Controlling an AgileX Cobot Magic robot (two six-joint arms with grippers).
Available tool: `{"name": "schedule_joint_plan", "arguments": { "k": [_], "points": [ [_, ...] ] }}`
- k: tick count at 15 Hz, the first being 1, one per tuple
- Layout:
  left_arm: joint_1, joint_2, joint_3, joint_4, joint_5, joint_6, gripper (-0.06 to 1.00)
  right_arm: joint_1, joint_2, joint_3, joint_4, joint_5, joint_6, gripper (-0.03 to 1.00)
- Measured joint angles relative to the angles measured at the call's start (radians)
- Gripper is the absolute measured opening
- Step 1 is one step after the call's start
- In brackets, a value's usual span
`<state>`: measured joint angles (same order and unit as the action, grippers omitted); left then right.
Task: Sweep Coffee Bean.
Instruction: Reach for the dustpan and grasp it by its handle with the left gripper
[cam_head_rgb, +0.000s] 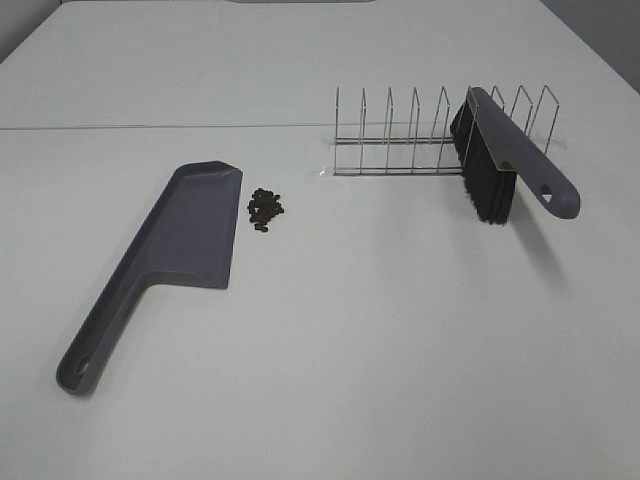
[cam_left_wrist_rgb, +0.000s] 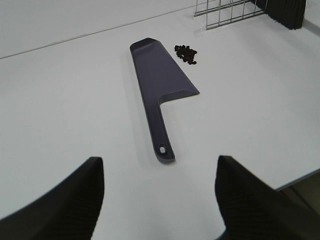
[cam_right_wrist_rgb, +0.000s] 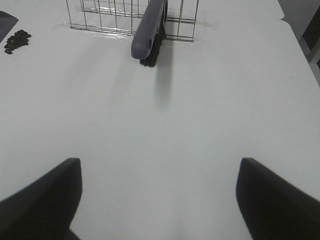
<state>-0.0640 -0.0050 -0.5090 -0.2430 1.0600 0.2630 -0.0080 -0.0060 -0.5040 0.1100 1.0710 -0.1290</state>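
Note:
A small pile of dark coffee beans (cam_head_rgb: 265, 208) lies on the white table just right of the grey dustpan (cam_head_rgb: 165, 255), which lies flat with its handle toward the front left. The beans also show in the left wrist view (cam_left_wrist_rgb: 186, 53) and the right wrist view (cam_right_wrist_rgb: 16, 40). A grey brush (cam_head_rgb: 515, 155) with black bristles leans in a wire rack (cam_head_rgb: 420, 135) at the back right. My left gripper (cam_left_wrist_rgb: 159, 200) is open and empty, well short of the dustpan handle (cam_left_wrist_rgb: 161, 137). My right gripper (cam_right_wrist_rgb: 159, 200) is open and empty, short of the brush handle (cam_right_wrist_rgb: 146, 32).
The white table (cam_head_rgb: 380, 340) has a seam running across behind the dustpan. Its front right edge shows in the left wrist view (cam_left_wrist_rgb: 300, 178). The wire rack has several upright dividers, and the brush rests across its right end.

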Motion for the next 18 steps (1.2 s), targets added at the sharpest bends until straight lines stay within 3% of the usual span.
{"name": "schedule_joint_plan", "arguments": {
  "k": [18],
  "points": [
    [0.000, 0.000, 0.000, 0.000, 0.000, 0.000, 0.62, 0.000, 0.000, 0.000, 0.000, 0.000, 0.000, 0.80]
  ]
}}
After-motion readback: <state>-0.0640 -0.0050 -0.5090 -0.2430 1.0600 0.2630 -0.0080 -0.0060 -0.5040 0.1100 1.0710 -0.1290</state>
